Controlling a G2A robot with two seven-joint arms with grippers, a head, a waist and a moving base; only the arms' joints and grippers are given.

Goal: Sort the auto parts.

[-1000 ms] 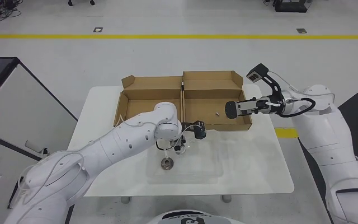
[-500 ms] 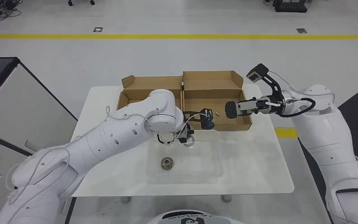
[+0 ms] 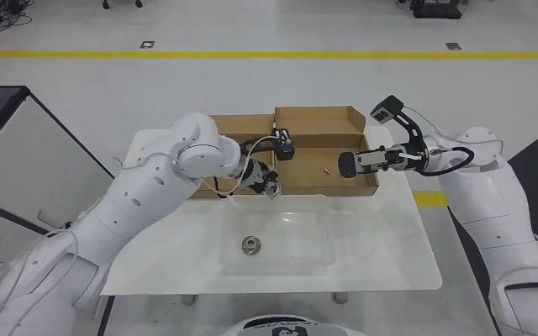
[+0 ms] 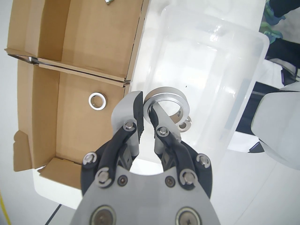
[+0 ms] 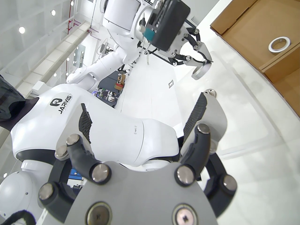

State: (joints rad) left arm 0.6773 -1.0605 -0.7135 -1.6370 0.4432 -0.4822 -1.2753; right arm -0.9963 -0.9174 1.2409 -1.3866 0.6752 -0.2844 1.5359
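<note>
My left gripper is shut on a large silver metal ring, one finger inside its hole. In the top view the left gripper and ring hang at the front edge of the left cardboard box. A smaller ring lies on that box's floor. The right cardboard box holds bolts. A small flanged part lies in the clear plastic bin. My right gripper stands open with nothing in it over the right box's right side.
Both boxes sit side by side at the back of the white table, with the clear bin in front of them. The right wrist view shows the left gripper with the ring above the bin.
The left arm has lifted the large ring out of the clear bin and swung it back and left to the left box's front edge. The right arm has not moved.
</note>
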